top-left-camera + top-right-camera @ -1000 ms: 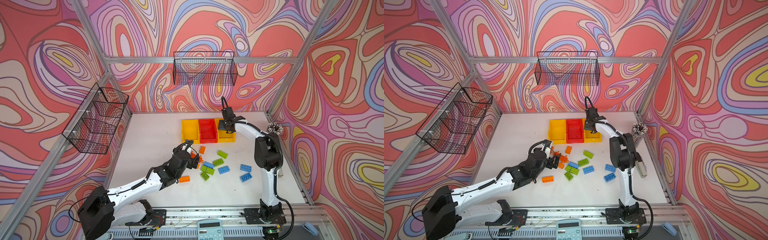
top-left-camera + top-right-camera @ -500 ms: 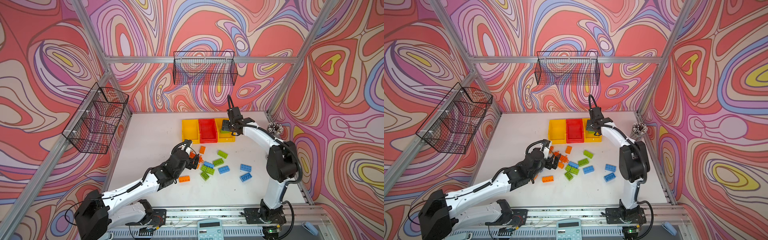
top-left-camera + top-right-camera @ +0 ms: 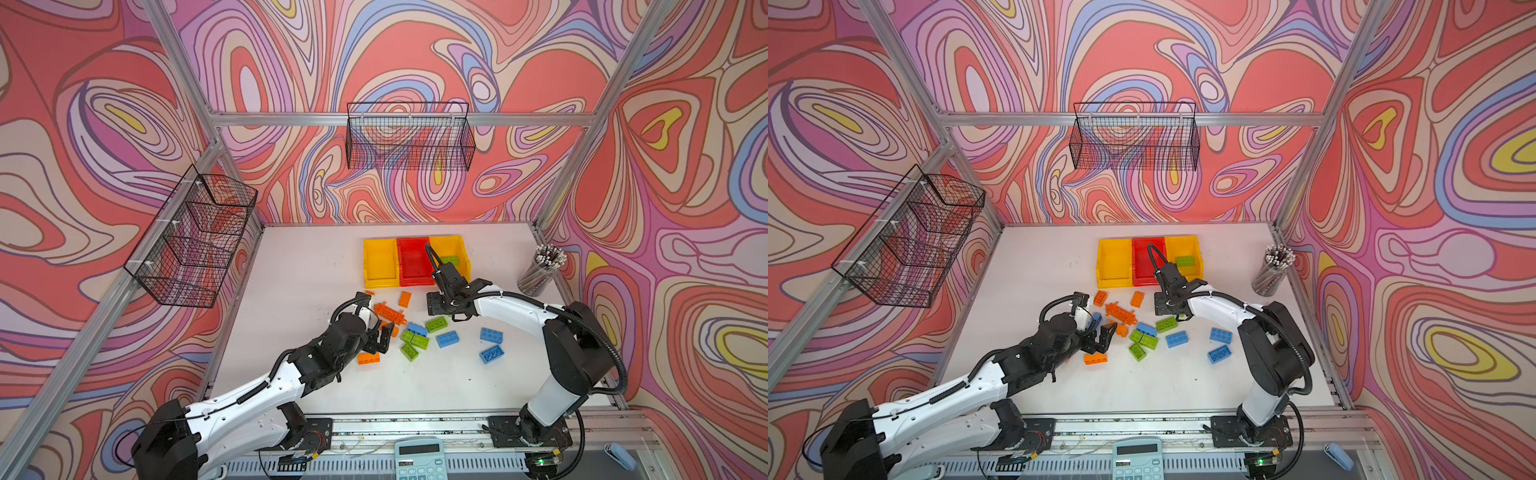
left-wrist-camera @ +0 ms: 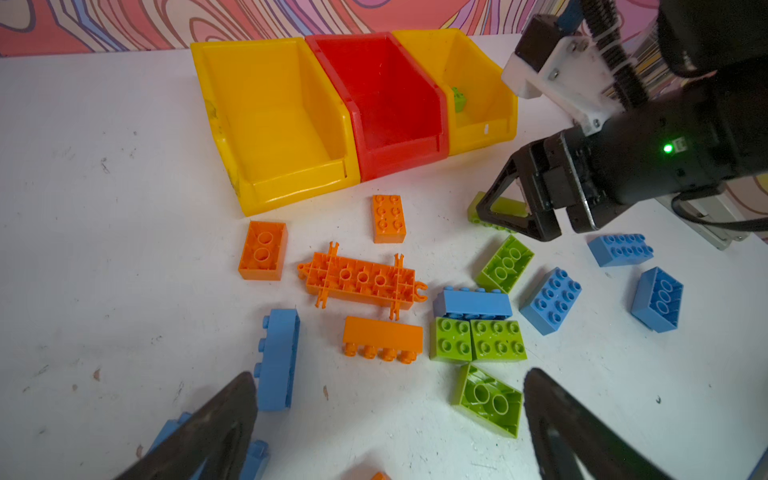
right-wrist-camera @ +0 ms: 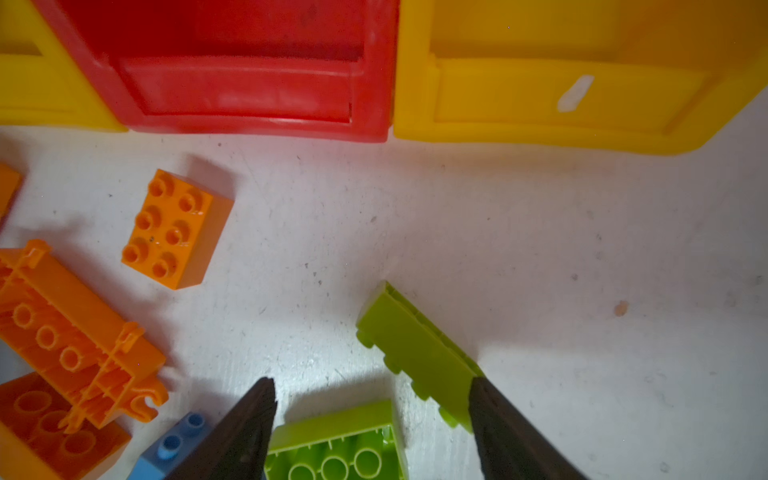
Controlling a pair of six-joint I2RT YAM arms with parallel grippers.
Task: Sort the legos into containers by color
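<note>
Fingers [image 4: 216, 424] of the left gripper [image 3: 383, 333] are spread wide with nothing between them. It hangs over the near-left edge of the scattered legos [image 3: 419, 340]. In the left wrist view a blue side-lying brick [image 4: 276, 357] is just beside one fingertip and an upturned lime brick [image 4: 490, 401] just beside the other. A lone orange brick [image 3: 368, 358] lies on the white table [image 3: 299, 291], just beside this gripper. The jagged orange assembly [image 3: 388, 312] lies underside up behind it, with two shorter orange bricks near.

Along the back, in a touching row, stand the left yellow bin [image 3: 370, 266], the red bin [image 3: 413, 266] and the right yellow bin [image 3: 463, 249]. The last holds a single lime brick [image 3: 450, 260]. Lime and blue bricks cluster mid-table, some touching.

The right gripper [image 3: 436, 305] is down just in front of the red bin and right yellow bin — fingers parted, clamping nothing. The right wrist view shows a lime side-lying brick [image 5: 415, 357] with one end against a finger, and a second upturned lime brick [image 5: 336, 449] between the fingers. A blue pair [image 3: 491, 335] lies apart, further right. The pencil cup [image 3: 540, 270] stands at the far right edge.
</note>
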